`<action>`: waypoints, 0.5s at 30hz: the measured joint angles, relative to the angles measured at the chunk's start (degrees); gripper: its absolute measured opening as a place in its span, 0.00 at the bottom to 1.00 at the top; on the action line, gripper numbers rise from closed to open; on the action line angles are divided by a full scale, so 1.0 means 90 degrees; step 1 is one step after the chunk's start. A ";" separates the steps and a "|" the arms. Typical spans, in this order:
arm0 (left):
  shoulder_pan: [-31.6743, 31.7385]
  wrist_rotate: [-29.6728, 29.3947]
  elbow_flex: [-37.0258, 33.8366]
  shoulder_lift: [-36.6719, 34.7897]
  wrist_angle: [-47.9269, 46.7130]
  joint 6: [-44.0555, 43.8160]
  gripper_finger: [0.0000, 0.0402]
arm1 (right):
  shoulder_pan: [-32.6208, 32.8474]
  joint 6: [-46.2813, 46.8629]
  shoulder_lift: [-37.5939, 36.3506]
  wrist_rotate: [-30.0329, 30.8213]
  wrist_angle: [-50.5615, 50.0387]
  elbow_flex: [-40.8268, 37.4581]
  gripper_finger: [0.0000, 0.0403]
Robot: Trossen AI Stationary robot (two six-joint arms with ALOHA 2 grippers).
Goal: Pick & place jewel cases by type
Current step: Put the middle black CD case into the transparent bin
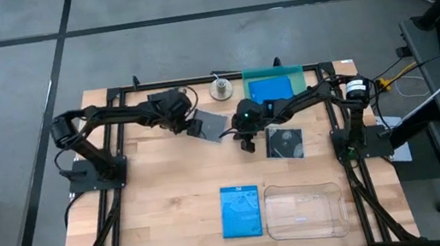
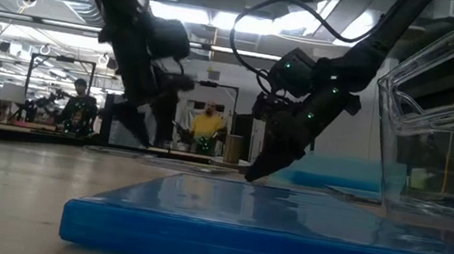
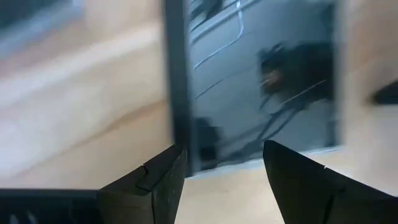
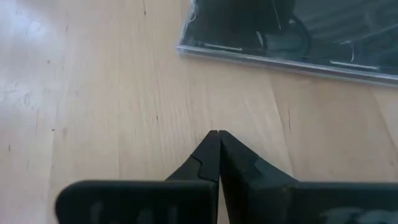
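Observation:
A dark grey jewel case (image 1: 215,125) lies flat on the wood at the far middle. My left gripper (image 1: 196,127) stands open at its left edge, and the case's near edge (image 3: 249,163) shows between the two fingertips in the left wrist view (image 3: 224,152); I see no touch. My right gripper (image 1: 246,142) is shut with nothing in it, its tip (image 4: 214,134) just over bare wood. A second dark jewel case (image 1: 286,142) lies to its right. One blue jewel case (image 1: 242,210) lies near the front edge. Another blue one (image 1: 270,90) lies in the teal tray (image 1: 283,71).
A clear plastic tray (image 1: 304,212) stands at the front right, beside the blue case. A small round spool (image 1: 220,87) sits at the far edge, left of the teal tray. Bare wood lies open on the table's left half. People show in the room beyond the table.

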 joint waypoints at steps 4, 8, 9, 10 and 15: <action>0.0219 -0.0170 0.0016 -0.0452 -0.0157 0.0313 0.52 | -0.0012 -0.0014 0.0117 -0.0070 0.0103 0.0004 0.02; 0.0549 -0.0183 0.0003 -0.0438 -0.0387 0.0569 0.52 | -0.0019 0.0058 0.0272 -0.0087 0.0374 0.0031 0.02; 0.0610 -0.0097 -0.0008 -0.0371 -0.0326 0.0608 0.52 | -0.0026 0.0093 0.0296 -0.0088 0.0386 0.0066 0.02; 0.0649 -0.0035 -0.0019 -0.0307 -0.0301 0.0617 0.52 | -0.0028 0.0163 0.0312 -0.0081 0.0382 0.0093 0.02; 0.0784 0.0030 -0.0024 0.0028 -0.0154 0.0925 0.52 | -0.0022 0.0228 0.0441 0.0090 0.0278 0.0363 0.02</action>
